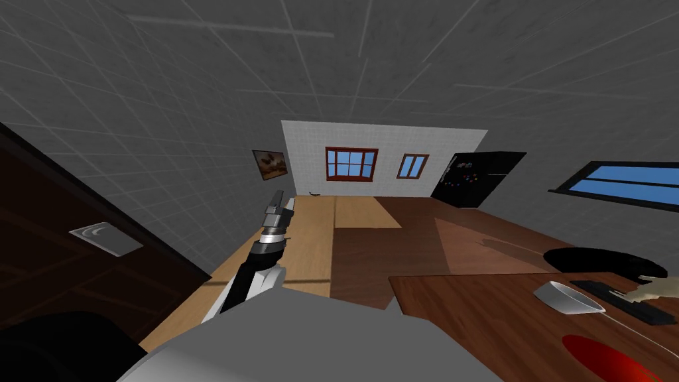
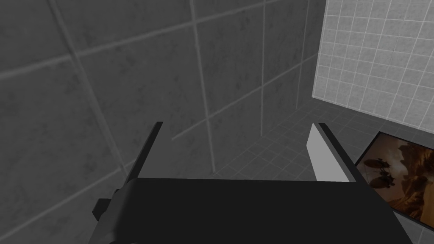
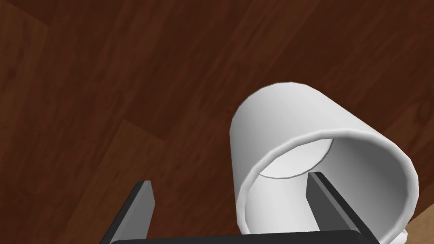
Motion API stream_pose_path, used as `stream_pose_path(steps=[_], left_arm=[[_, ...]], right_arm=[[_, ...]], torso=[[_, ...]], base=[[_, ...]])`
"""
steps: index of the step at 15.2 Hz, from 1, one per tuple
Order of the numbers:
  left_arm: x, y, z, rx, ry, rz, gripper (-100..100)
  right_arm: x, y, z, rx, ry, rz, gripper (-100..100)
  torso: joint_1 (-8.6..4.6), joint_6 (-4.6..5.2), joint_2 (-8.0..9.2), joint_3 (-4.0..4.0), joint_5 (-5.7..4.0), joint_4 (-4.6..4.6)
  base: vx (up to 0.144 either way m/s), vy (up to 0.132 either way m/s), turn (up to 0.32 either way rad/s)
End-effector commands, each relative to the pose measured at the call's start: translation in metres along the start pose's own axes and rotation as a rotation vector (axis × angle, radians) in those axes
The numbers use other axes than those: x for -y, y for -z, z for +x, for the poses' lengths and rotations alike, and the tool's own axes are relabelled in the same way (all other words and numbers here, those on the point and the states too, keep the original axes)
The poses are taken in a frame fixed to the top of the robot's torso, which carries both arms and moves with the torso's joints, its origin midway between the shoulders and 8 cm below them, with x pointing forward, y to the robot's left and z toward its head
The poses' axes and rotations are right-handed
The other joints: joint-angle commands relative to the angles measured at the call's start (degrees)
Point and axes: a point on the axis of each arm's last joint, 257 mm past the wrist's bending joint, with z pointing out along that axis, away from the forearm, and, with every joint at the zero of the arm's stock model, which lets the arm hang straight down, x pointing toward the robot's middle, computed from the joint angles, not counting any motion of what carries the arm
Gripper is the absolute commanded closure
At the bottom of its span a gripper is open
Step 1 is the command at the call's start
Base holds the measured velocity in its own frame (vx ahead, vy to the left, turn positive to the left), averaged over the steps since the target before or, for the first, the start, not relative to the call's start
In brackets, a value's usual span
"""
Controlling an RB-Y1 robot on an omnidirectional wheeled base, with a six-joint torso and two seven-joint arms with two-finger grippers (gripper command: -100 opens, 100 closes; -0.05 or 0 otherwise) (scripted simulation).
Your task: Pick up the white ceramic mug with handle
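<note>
Head view, left arm: the arm is raised in front of the robot on its left, and the left gripper [image 1: 276,199] points toward the far wall above the wood floor [image 1: 311,232].
Head view, table: the brown wooden table [image 1: 477,312] at the robot's right carries a white bowl-like vessel [image 1: 570,298], with a black keyboard [image 1: 623,302] just beside it and a red shape [image 1: 603,358] nearer the robot.
Left wrist view, left gripper [image 2: 237,124]: its fingers are spread wide and hold nothing.
Right wrist view, white mug [image 3: 296,114]: it stands upright on a dark brown wood surface [image 3: 106,84], with its opening toward the camera.
Right wrist view, right gripper [image 3: 229,180]: it is spread wide across the mug's near wall. One finger [image 3: 326,203] shows over the opening, but whether it dips inside cannot be told. The other finger is over bare wood, apart from the mug's side.
</note>
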Motion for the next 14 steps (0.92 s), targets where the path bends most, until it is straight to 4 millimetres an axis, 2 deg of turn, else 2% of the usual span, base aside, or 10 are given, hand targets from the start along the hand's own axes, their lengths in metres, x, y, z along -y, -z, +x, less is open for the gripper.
stream_pose_path(steps=[1,4,5,6,10,11,13,14], left_arm=[[0.000,0.000,0.000,0.000,0.000,0.000,0],[0.000,0.000,0.000,0.000,0.000,0.000,0],[0.000,0.000,0.000,0.000,0.000,0.000,0],[0.000,0.000,0.000,0.000,0.000,0.000,0],[0.000,0.000,0.000,0.000,0.000,0.000,0],[0.000,0.000,0.000,0.000,0.000,0.000,0],[0.000,0.000,0.000,0.000,0.000,0.000,0],[0.000,0.000,0.000,0.000,0.000,0.000,0]], right_arm=[[-0.008,-0.011,0.000,0.002,-0.009,0.001,-100],[-0.017,-0.021,-0.001,0.004,-0.019,0.001,-100],[-0.014,-0.017,-0.001,0.004,-0.015,0.000,-100],[-0.014,-0.017,-0.001,0.004,-0.016,0.001,100],[-0.016,-0.018,-0.001,0.004,-0.016,-0.002,100],[-0.006,-0.008,0.000,0.001,-0.007,0.001,100],[0.000,0.000,0.000,-0.001,0.001,0.000,100],[-0.005,-0.005,-0.001,0.000,-0.004,0.000,100]], torso=[[0.00,0.00,0.00,0.00,0.00,0.00],[-0.14,0.01,0.16,0.10,-0.03,0.04],[-0.14,0.02,0.18,0.11,-0.04,0.05],[-0.11,0.02,0.18,0.11,-0.02,0.05],[-0.14,-0.03,0.13,0.09,-0.07,0.06],[-0.15,-0.03,0.13,0.09,-0.07,0.06],[-0.03,-0.01,0.10,0.07,0.00,0.05],[0.05,0.00,0.09,0.07,0.04,0.04]], base=[[-0.003,-0.029,0.084],[-0.011,-0.040,0.067],[-0.007,-0.023,0.014],[-0.002,-0.009,0.001],[-0.001,0.001,-0.006],[0.001,0.019,-0.074],[0.009,0.043,-0.085],[0.006,0.026,-0.030]])
